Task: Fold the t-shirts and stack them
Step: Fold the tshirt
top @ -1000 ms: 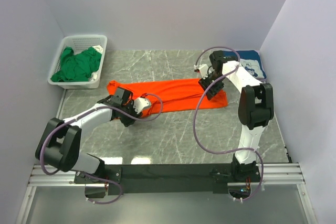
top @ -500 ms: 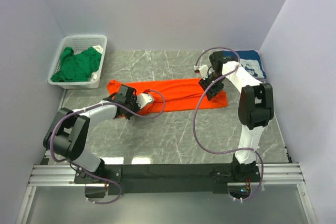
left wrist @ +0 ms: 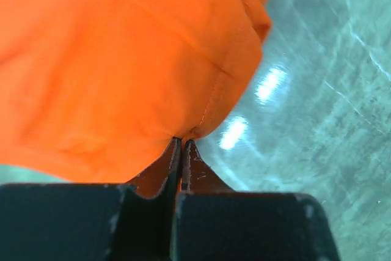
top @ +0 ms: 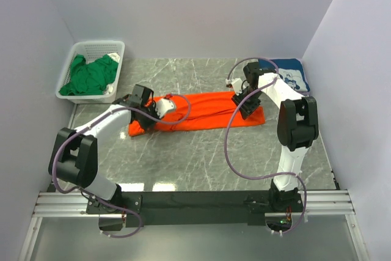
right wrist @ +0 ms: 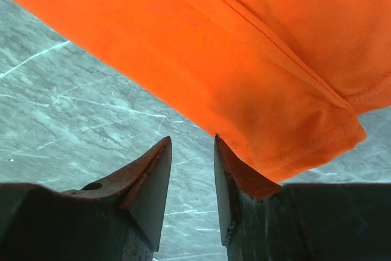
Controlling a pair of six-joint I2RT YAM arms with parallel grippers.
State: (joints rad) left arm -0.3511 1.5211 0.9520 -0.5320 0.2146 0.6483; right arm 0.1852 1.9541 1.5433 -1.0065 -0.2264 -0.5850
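Fabric of the plain bright orange t-shirt [top: 208, 109] lies as a band, long axis 9 to 3 o'clock. My left gripper [left wrist: 181, 145] is pinched on its 9 o'clock end; my right gripper [right wrist: 190, 145] gapes empty at the 3 o'clock end.

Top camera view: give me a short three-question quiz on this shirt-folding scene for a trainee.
1. True or false: the left gripper is shut on the orange t-shirt.
2. Where is the green t-shirt? A, in the white basket; B, spread out beside the orange t-shirt; C, hanging from the left gripper.
3. Fill in: the right gripper has its jaws ____.
Key: 1 true; 2 A; 3 open.
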